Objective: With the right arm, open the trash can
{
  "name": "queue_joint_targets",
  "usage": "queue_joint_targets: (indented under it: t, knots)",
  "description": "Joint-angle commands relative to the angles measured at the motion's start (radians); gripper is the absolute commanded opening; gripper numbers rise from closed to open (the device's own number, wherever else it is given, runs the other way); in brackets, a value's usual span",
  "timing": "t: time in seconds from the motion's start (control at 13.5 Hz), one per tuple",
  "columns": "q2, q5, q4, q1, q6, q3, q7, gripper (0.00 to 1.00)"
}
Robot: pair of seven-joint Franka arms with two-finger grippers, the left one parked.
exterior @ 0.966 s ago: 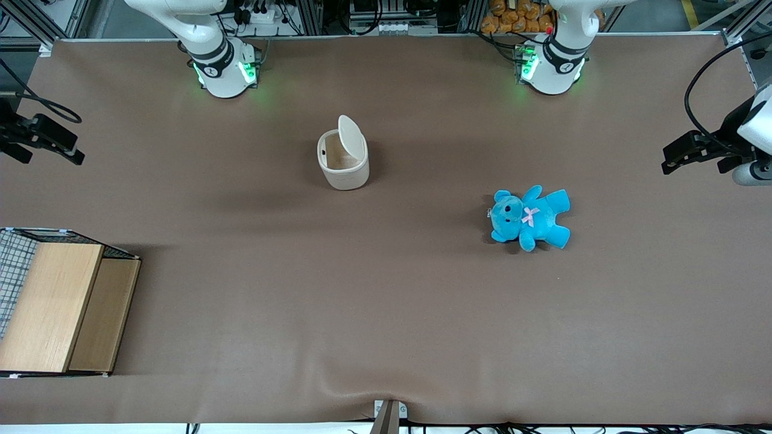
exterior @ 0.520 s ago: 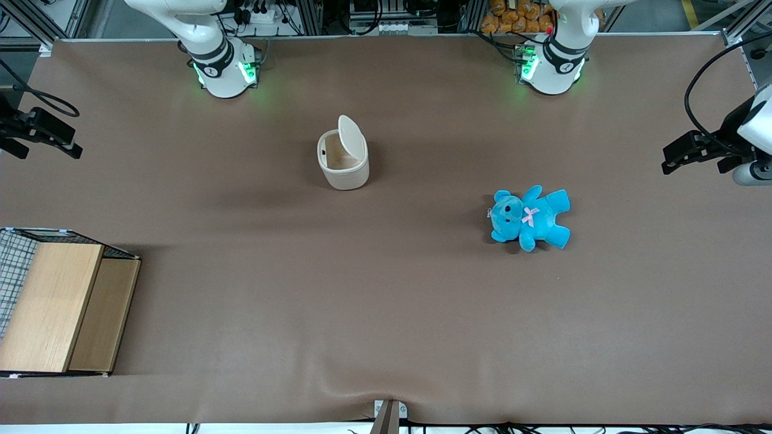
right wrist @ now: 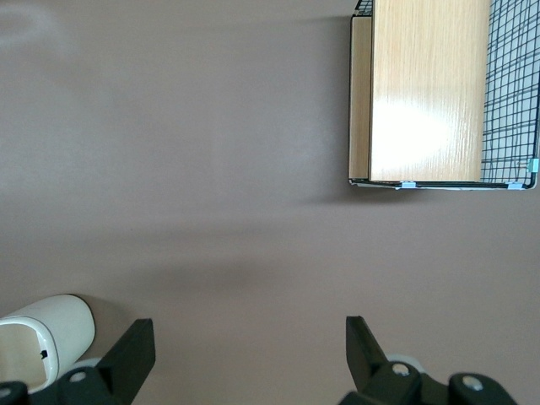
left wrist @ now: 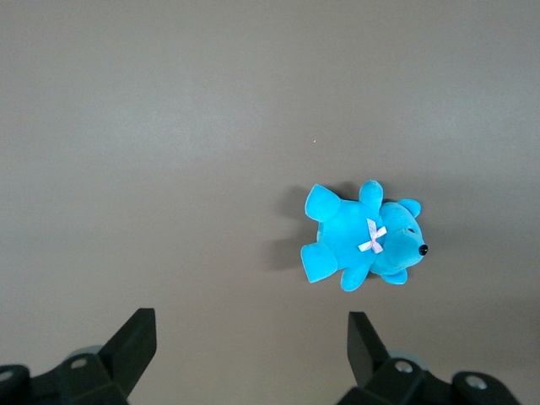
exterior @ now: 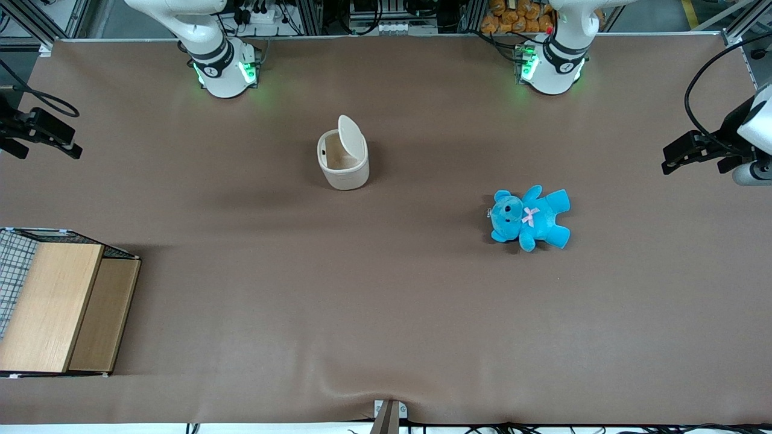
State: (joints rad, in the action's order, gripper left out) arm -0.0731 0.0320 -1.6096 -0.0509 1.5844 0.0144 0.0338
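The cream-white trash can stands on the brown table, nearer the working arm's base than the other arm's. Its flat lid is tipped up on its hinge and the inside shows. My right arm's gripper hangs high over the working arm's end of the table, well away from the can. In the right wrist view the gripper is open, with only bare table between its black fingers. A part of the trash can shows beside one finger there, apart from it.
A wooden box with a wire mesh side sits at the working arm's end, near the front edge, and shows in the right wrist view. A blue teddy lies toward the parked arm's end, nearer the front camera than the can.
My gripper has drifted slightly away from the front camera at the table's end, then held still. The can, lid, teddy and box have not moved.
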Motion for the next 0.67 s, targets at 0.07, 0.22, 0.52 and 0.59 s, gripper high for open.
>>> queue_joint_targets:
  t: [0.07, 0.22, 0.52, 0.59]
  knots:
    - [0.003, -0.009, 0.013, -0.015, -0.012, -0.008, 0.014, 1.0]
    - [0.003, -0.009, 0.011, -0.014, -0.014, -0.008, 0.006, 1.0]
    - [0.003, -0.009, 0.011, -0.014, -0.021, -0.008, 0.006, 1.0]
    - [0.003, -0.009, 0.011, -0.014, -0.021, -0.008, 0.006, 1.0]
